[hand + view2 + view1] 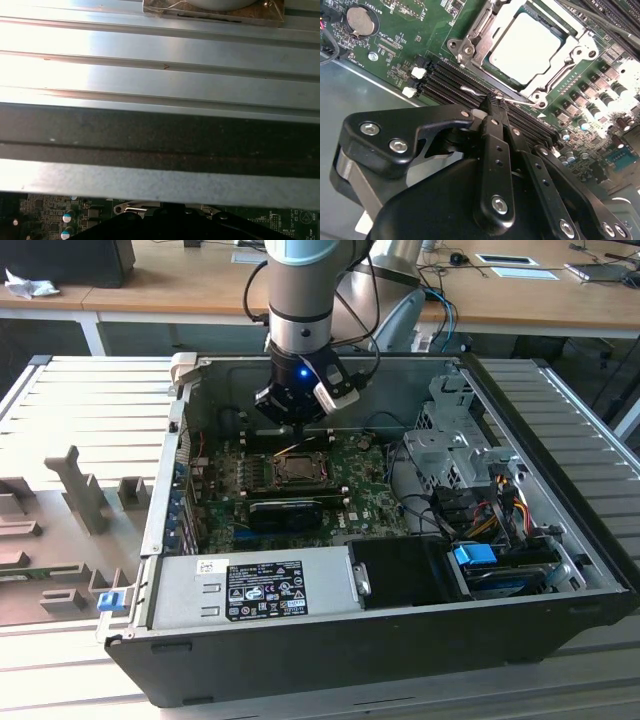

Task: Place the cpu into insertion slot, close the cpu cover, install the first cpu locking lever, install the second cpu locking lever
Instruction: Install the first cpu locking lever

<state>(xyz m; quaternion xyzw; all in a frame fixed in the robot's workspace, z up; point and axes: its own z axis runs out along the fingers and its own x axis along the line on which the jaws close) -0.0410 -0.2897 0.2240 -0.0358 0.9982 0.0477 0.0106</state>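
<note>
In the second wrist view the cpu (525, 47) lies flat in the insertion slot (297, 471), its silver top showing through the window of the cpu cover (577, 52), which is down over it. A thin wire cpu locking lever (472, 91) runs along the socket's near side. My gripper (495, 98) is shut, its black fingertips touching that wire; I cannot tell whether the wire is pinched between them. In the exterior view the gripper (298, 426) hangs just behind the socket, inside the open computer case.
Black memory slots (445, 82) run beside the socket and a coin battery (360, 20) lies farther off. A long black card (285, 512), the power supply (265, 590) and a drive cage (450, 445) surround the board. Ribbed metal (160, 65) is close to the wrist.
</note>
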